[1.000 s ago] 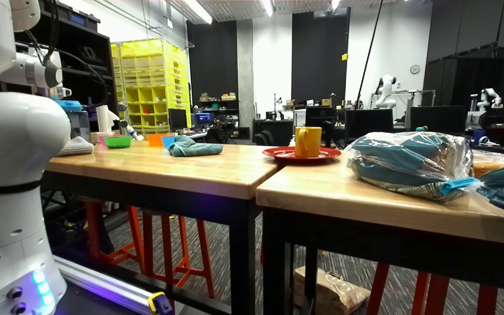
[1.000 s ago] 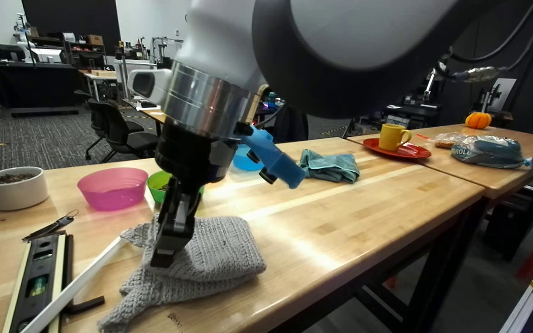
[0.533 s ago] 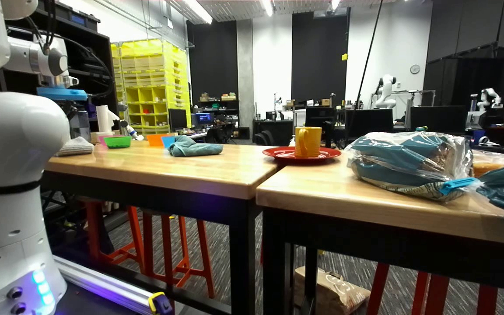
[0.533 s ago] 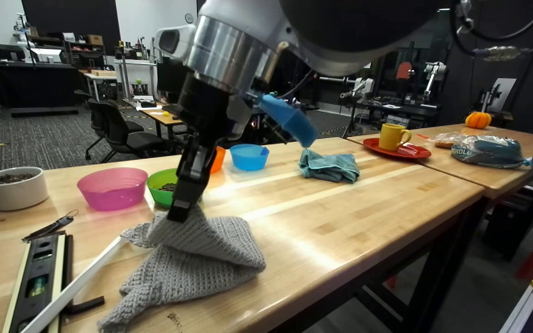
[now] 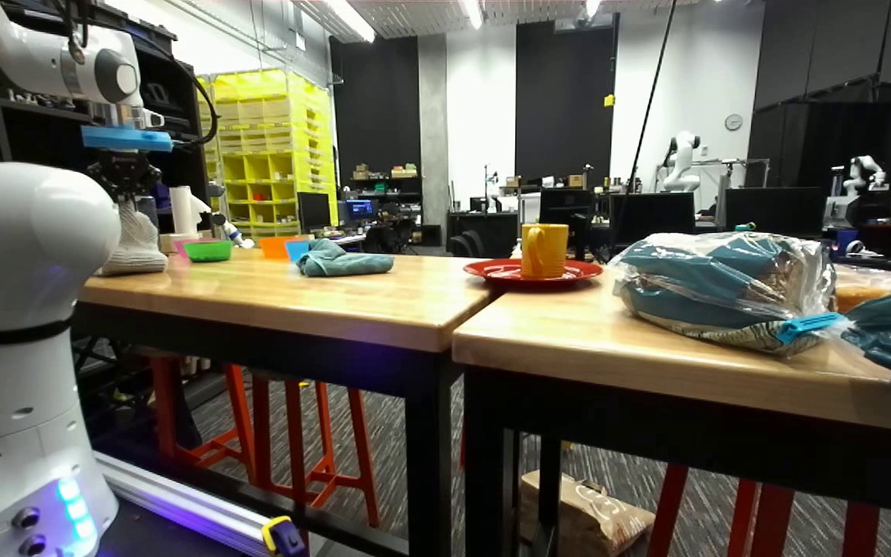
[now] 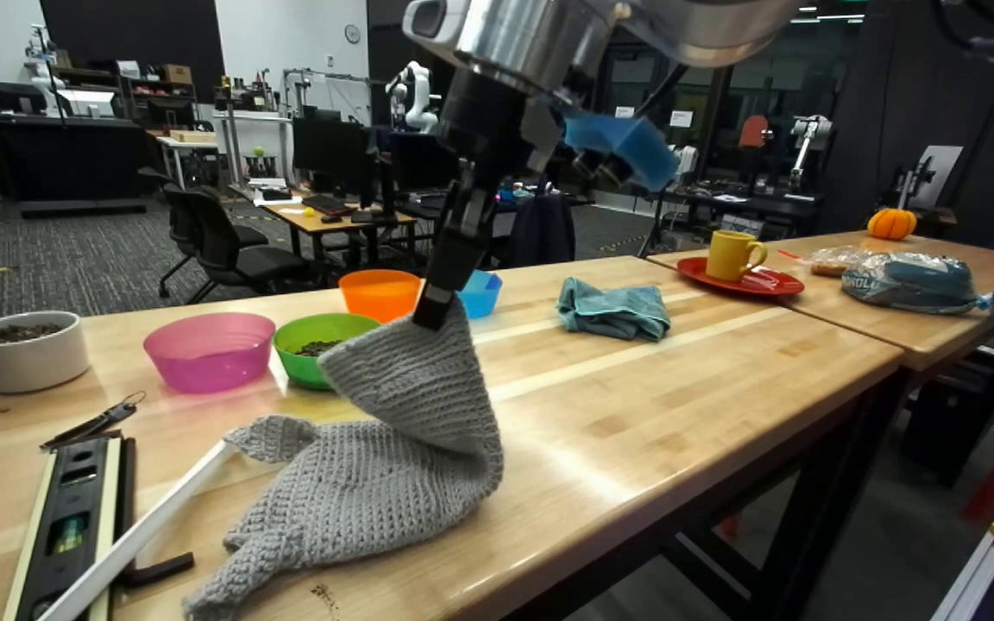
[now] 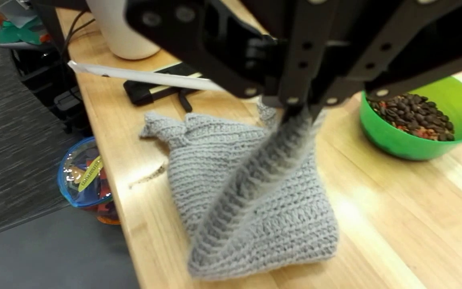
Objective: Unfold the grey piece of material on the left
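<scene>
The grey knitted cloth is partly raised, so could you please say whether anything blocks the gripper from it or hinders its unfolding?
Nothing visible does. The gripper holds the grey knitted cloth by its raised flap, and nothing visible stands just beyond the fold, where it would likely open; the green bowl stands to one side.

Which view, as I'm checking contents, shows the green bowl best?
The wrist view: the green bowl is close, dark pieces visible, though the gripper hides some rim. In an exterior view, grey cloth partly hides it; in an exterior view, the green bowl is small, contents hidden.
</scene>
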Robot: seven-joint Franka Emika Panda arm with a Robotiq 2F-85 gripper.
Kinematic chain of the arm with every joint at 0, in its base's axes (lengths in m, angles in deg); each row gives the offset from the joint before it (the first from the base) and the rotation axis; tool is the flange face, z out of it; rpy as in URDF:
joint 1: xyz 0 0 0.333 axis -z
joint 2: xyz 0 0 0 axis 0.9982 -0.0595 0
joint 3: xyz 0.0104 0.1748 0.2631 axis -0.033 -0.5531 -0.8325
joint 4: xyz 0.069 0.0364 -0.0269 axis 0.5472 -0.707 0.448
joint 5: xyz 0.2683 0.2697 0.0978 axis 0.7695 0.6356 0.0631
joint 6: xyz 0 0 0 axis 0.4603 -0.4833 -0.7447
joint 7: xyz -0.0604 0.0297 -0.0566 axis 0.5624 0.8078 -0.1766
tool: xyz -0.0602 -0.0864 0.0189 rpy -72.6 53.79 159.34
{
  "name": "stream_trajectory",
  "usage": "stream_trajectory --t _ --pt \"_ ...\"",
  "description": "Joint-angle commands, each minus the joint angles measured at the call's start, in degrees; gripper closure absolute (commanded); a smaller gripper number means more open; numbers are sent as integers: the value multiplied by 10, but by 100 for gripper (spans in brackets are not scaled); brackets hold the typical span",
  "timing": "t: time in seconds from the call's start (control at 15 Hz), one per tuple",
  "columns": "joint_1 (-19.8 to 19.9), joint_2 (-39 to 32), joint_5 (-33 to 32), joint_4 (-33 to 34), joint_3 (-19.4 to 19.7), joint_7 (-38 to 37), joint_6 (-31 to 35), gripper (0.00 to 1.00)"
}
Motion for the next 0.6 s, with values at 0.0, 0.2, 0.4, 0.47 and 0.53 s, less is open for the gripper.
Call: stream_trajectory --t 0.0,0.2,0.4,0.47,0.53 --pt "7 73 -1 -60 19 -17 -13 99" --pt "10 108 -6 -101 34 -39 -7 99" --pt "17 138 -21 -141 37 -80 2 99" --pt "21 148 -30 -154 34 -99 5 99" --pt "24 157 -36 -164 34 -116 6 99"
